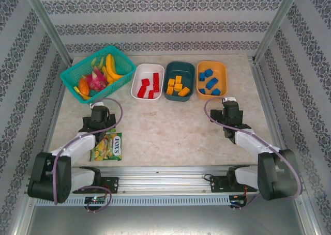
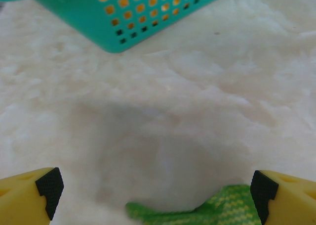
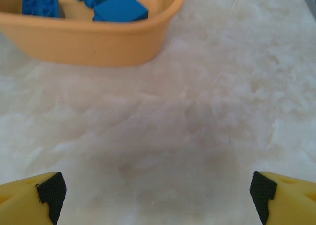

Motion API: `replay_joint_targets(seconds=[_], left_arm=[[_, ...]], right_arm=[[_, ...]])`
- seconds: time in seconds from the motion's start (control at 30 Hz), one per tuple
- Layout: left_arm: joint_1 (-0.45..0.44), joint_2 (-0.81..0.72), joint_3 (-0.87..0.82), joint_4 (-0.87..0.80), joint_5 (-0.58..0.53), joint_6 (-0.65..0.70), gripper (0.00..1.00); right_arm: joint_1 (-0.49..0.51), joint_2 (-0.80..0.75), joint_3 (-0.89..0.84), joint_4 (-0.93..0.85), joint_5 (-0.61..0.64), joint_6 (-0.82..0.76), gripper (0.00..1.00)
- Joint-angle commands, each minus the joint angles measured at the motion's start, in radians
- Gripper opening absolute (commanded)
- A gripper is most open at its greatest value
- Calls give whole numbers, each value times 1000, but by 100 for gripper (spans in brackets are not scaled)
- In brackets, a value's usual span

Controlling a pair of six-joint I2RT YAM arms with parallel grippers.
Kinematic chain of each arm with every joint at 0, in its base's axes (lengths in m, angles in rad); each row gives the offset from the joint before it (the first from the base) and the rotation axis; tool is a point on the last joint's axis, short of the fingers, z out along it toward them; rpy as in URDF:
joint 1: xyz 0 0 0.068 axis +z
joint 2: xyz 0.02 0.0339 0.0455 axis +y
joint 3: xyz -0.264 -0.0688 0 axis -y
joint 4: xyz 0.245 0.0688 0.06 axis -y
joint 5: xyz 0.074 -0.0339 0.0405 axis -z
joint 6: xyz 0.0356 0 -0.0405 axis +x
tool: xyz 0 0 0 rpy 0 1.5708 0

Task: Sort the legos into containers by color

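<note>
Three containers stand in a row at the back of the table. The white tub [image 1: 138, 76] holds several red legos [image 1: 149, 88]. In the dark teal tub [image 1: 189, 69] lie several orange-yellow legos [image 1: 177, 85]. The orange tub [image 1: 223, 72] [image 3: 94, 42] holds several blue legos [image 1: 210, 82] [image 3: 120, 10]. My left gripper [image 1: 100, 110] [image 2: 155, 195] is open over a green patterned item on the table below the fruit basket, holding nothing. My right gripper [image 1: 229, 107] [image 3: 157, 193] is open and empty, a short way in front of the orange tub.
A teal lattice basket [image 1: 77, 72] [image 2: 148, 15] of fruit sits at the back left. A green snack packet [image 1: 107, 145] [image 2: 207, 207] lies near the front edge by the left arm. Patterned walls enclose the table on three sides.
</note>
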Motion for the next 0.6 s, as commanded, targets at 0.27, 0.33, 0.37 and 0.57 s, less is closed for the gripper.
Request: replay_joint_targets(seconds=[0.27,0.33,0.37,0.57], left_arm=[[100,250,90,464,209,120,100],[109,295,76,536,223,118,100],[109,304,80,537,242,125,100],[110,305,-67,798,219,114,100]], right_arm=[[-106,152,34,392,-149,-39,98],[-113,186,37,447,-176,-30,98],[-113,209,40,464,-184,-33,98],[-116,234,-38,628,-244,-52,98]])
